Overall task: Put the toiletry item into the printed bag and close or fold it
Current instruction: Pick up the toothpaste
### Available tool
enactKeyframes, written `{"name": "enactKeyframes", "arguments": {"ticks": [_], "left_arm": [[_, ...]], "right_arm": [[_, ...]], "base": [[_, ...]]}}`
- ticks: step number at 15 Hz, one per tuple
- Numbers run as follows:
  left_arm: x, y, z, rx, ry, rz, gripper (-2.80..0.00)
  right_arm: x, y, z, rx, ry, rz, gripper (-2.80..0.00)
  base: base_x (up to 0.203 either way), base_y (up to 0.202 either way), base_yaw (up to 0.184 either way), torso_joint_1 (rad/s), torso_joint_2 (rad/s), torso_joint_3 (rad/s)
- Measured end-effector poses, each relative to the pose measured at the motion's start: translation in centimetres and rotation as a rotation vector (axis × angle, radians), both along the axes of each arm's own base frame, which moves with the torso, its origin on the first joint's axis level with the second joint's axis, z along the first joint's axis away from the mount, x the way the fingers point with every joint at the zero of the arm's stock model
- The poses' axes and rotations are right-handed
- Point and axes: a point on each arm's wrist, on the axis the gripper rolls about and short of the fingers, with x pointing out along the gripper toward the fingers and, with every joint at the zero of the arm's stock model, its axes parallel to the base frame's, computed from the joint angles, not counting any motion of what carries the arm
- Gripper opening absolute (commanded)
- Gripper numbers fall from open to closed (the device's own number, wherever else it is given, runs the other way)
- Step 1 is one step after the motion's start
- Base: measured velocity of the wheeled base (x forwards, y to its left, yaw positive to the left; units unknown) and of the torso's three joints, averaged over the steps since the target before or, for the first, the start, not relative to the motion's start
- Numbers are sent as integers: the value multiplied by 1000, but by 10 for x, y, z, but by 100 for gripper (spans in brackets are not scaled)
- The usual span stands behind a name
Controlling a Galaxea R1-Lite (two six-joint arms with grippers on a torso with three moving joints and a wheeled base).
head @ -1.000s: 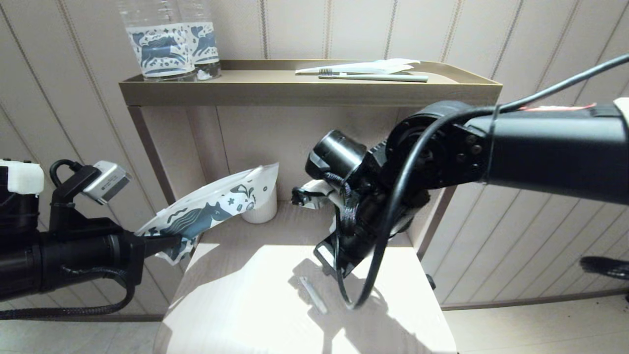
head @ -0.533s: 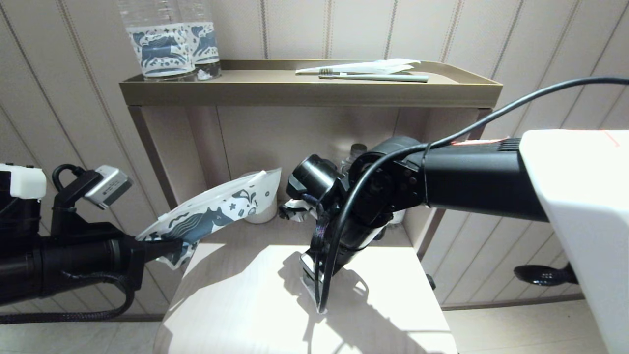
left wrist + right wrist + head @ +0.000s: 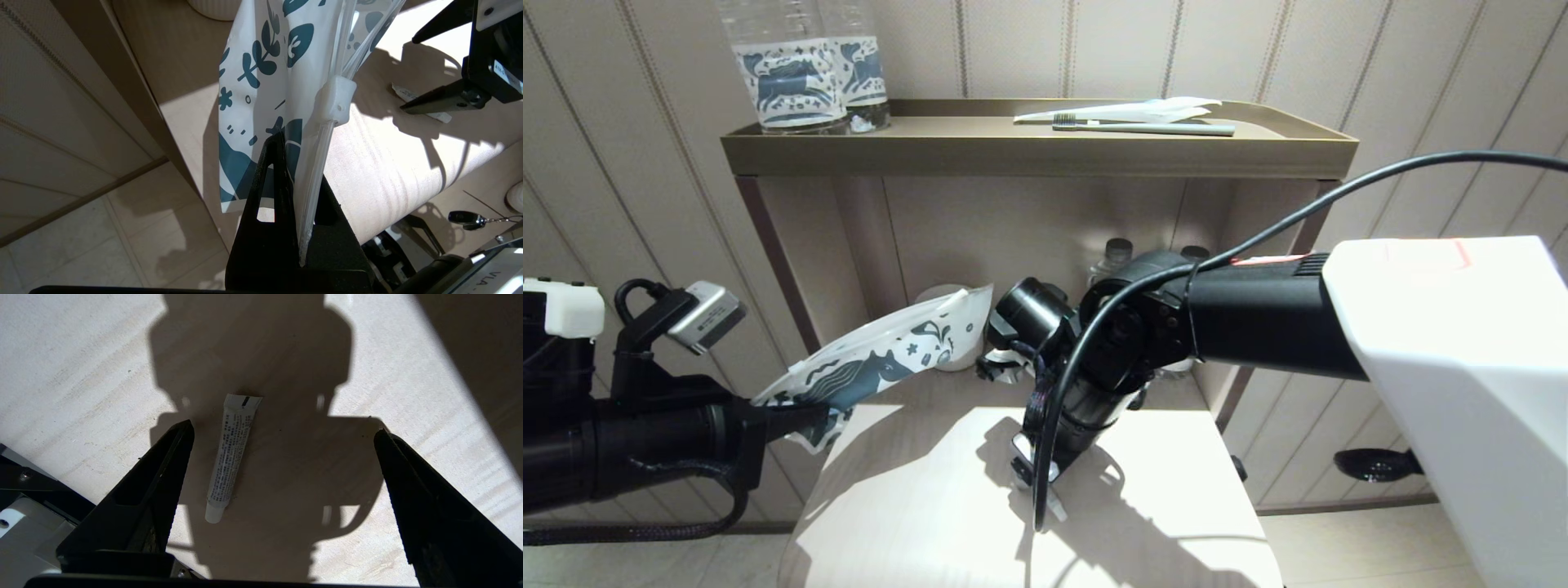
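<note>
On the pale table (image 3: 915,523), under the shelf (image 3: 1037,151), the right arm reaches down and its gripper (image 3: 282,457) hangs spread wide over the tube (image 3: 233,455), one finger (image 3: 163,473) just beside it, the other well apart. At the table's left edge the left gripper (image 3: 294,192) is clamped on a corner of the bag (image 3: 882,363), holding it in the air with its far end toward the shelf's lower bay, zip slider (image 3: 336,100) just past the fingers. Judging by looks, the bag is thin, limp film that will sag and slip. The tube, lying flat in the gripper's shadow, seems light, soft and low-lying; it is best pinched across its middle, with the fingertips almost on the tabletop.
</note>
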Motion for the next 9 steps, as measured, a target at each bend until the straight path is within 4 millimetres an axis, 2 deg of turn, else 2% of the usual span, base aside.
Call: {"name": "enactKeyframes", "arguments": {"ticks": [5, 6, 9], "left_arm": [[-2, -1, -1, 1, 1, -8, -280], [-2, -1, -1, 1, 2, -8, -280], [-2, -1, -1, 1, 3, -10, -280]], "right_arm": [[-2, 2, -5, -17, 13, 8, 0], [-1, 2, -5, -20, 12, 12, -280], [-2, 2, -6, -32, 15, 25, -280]], "base": [[0, 0, 0, 0, 0, 0], [0, 0, 0, 0, 0, 0], [0, 0, 0, 0, 0, 0]]}}
